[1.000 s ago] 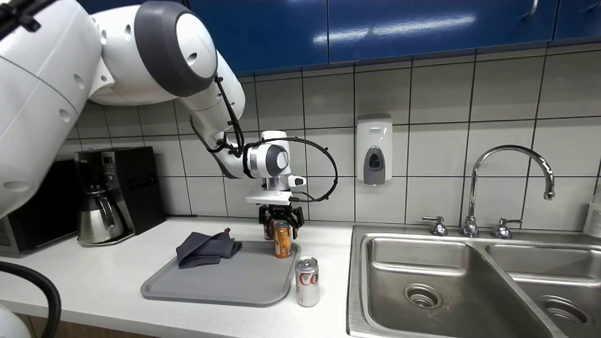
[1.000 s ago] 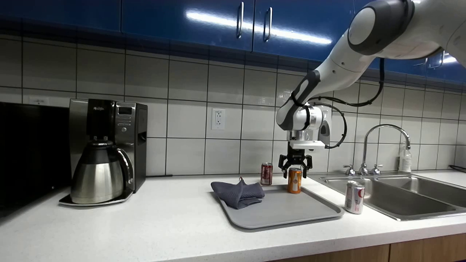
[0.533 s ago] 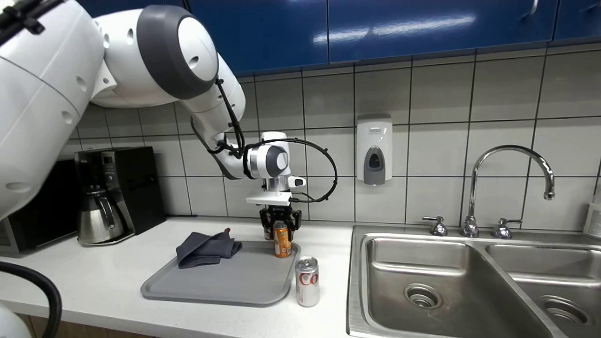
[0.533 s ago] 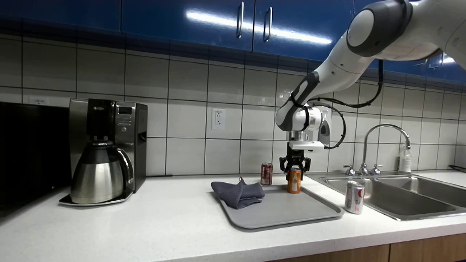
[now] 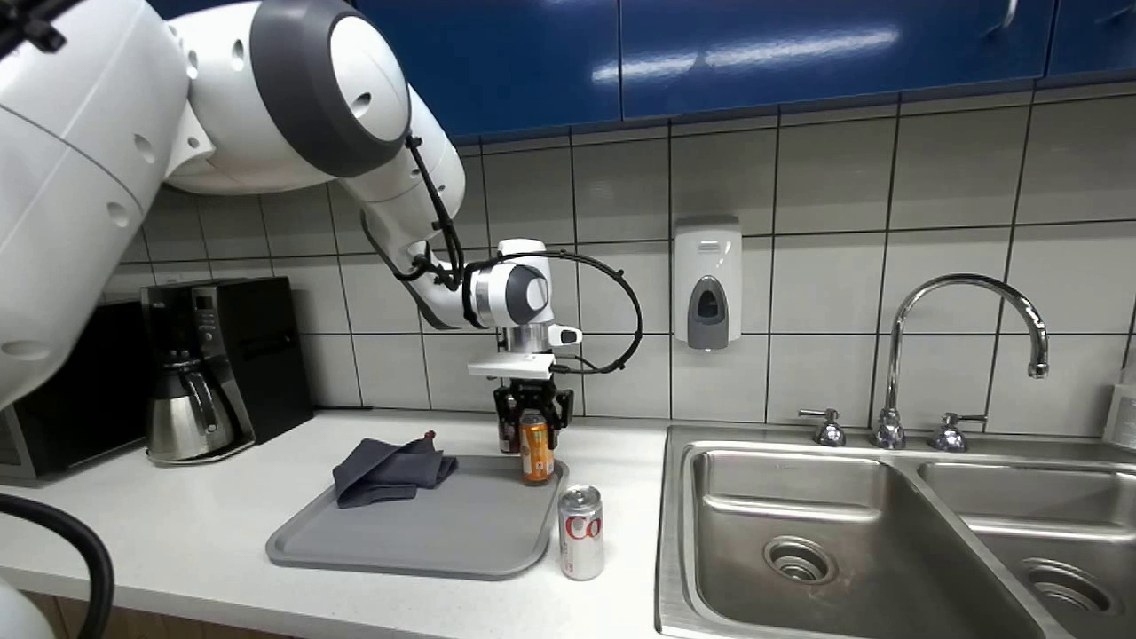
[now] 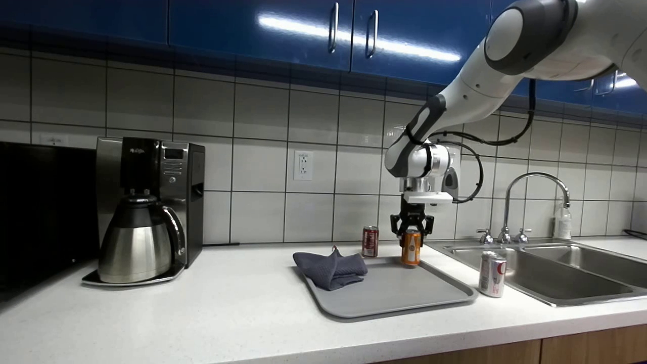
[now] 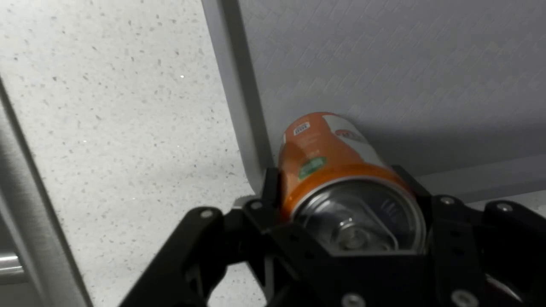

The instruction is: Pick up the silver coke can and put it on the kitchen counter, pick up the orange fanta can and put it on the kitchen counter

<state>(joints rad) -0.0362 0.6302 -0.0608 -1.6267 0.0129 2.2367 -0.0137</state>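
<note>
The orange fanta can (image 5: 537, 454) is upright between the fingers of my gripper (image 6: 412, 244), which is shut on it. Its base hangs just above the far right corner of the grey tray in both exterior views. From the wrist view, the pads press on both sides of the orange fanta can (image 7: 324, 149) near its silvery top; part of that top is hidden by the gripper body. The silver coke can (image 5: 581, 541) stands upright on the white kitchen counter (image 5: 204, 524), beside the tray's right edge and left of the sink.
On the grey tray (image 6: 394, 296) lies a crumpled dark cloth (image 6: 331, 270). A dark red can (image 6: 370, 241) stands behind the tray, close to my gripper. To the right is the steel double sink (image 5: 799, 488) with a tall faucet (image 5: 963, 280). A coffee maker (image 6: 151, 202) occupies the left.
The gripper's fingers have closed from both sides onto the orange fanta can. Over the last half second, gripper and can have risen slightly off the tray. The silver coke can has not moved.
</note>
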